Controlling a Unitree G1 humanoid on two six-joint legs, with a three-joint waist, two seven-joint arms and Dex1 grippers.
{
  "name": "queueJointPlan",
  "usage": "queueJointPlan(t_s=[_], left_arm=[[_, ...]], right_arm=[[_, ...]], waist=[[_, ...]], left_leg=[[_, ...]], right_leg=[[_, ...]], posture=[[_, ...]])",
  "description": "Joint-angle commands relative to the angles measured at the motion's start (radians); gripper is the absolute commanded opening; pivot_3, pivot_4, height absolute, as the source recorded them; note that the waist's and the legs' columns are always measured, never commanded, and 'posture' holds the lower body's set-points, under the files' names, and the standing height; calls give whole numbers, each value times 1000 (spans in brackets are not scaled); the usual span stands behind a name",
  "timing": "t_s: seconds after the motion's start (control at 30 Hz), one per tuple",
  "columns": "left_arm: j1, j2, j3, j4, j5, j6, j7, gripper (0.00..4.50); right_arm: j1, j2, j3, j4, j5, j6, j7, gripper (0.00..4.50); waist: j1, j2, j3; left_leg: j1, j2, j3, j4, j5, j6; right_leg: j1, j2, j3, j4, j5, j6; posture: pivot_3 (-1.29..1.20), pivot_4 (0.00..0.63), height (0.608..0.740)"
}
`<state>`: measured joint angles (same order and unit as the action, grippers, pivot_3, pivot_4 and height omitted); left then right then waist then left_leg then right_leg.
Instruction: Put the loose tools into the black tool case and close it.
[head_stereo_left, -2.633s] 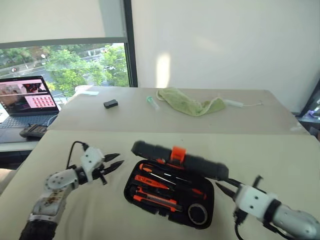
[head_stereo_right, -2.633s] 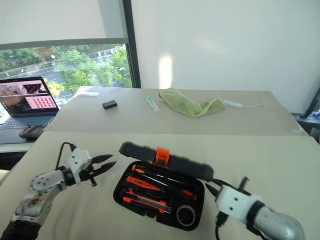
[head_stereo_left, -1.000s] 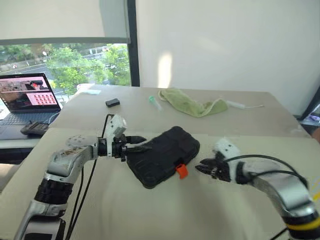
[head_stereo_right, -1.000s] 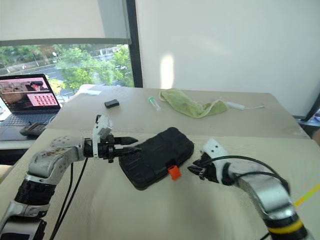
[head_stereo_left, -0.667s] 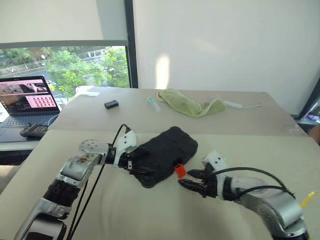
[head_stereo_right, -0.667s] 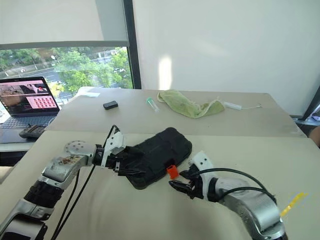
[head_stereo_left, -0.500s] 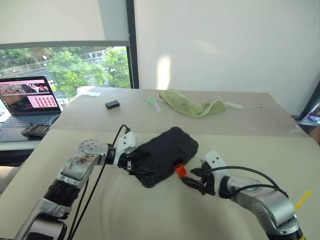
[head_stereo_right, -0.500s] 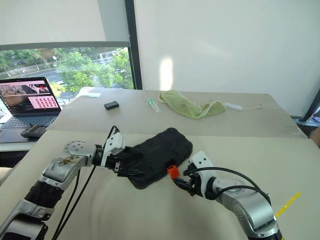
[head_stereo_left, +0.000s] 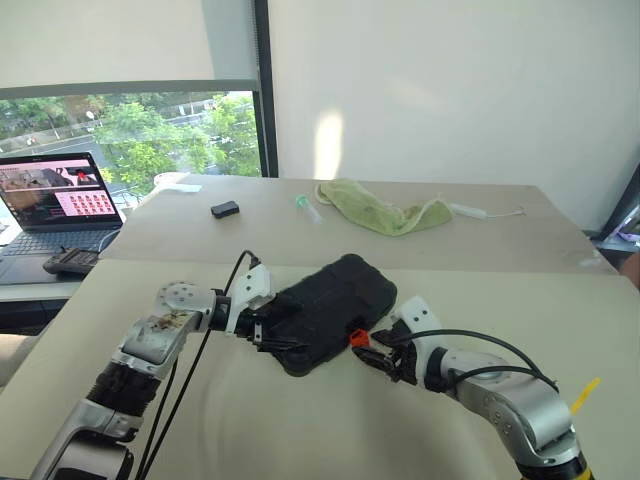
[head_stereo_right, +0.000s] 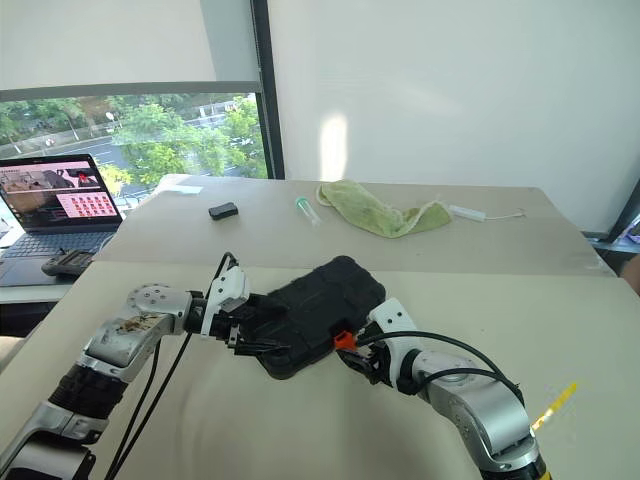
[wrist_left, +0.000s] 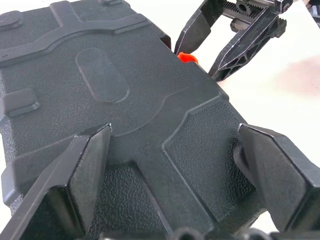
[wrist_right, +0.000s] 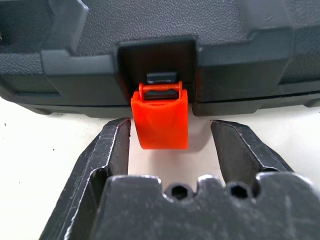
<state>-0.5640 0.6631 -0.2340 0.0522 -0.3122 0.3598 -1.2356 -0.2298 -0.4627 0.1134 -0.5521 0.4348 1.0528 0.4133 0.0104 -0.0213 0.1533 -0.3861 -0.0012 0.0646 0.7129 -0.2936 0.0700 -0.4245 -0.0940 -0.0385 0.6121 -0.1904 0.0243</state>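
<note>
The black tool case (head_stereo_left: 335, 300) lies shut on the beige table, lid up, with its orange latch (wrist_right: 160, 120) hanging loose at the front edge. My left gripper (head_stereo_left: 272, 330) is open wide, its fingers (wrist_left: 85, 165) spread over the lid at the case's left end. My right gripper (head_stereo_left: 370, 352) is open at the front edge, one finger on each side of the latch (head_stereo_left: 357, 338) and not touching it. The loose tools are out of view.
On the far table lie a green cloth (head_stereo_left: 380, 212), a small black box (head_stereo_left: 223, 209), a small clear tube (head_stereo_left: 306, 206) and a white cable (head_stereo_left: 485, 211). A laptop (head_stereo_left: 55, 200) stands at the far left.
The case, open with tools inside in the earliest frames, now lies shut. My left gripper opened and settled over its left end. My right gripper moved left up to the latch.
</note>
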Motion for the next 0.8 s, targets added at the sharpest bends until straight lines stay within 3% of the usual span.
queueJointPlan(t_s=[0.03, 0.07, 0.8], left_arm=[[44, 6, -41, 25, 54, 5, 2, 4424], [45, 6, -41, 26, 54, 4, 2, 4424], [64, -4, -48, 22, 64, -2, 10, 4424]], right_arm=[[-9, 4, 5, -1, -3, -23, 4, 1453], [-10, 3, 5, 0, -3, -24, 4, 1180], [-13, 3, -50, -10, -2, -185, 55, 1176]], waist=[[0, 1, 0], [0, 1, -1], [-1, 2, -2]], left_leg=[[0, 0, 0, 0, 0, 0], [1, 0, 0, 0, 0, 0], [1, 0, 0, 0, 0, 0]], right_leg=[[0, 0, 0, 0, 0, 0], [0, 0, 0, 0, 0, 0], [0, 0, 0, 0, 0, 0]], posture=[[0, 150, 740], [0, 150, 740], [0, 150, 740]])
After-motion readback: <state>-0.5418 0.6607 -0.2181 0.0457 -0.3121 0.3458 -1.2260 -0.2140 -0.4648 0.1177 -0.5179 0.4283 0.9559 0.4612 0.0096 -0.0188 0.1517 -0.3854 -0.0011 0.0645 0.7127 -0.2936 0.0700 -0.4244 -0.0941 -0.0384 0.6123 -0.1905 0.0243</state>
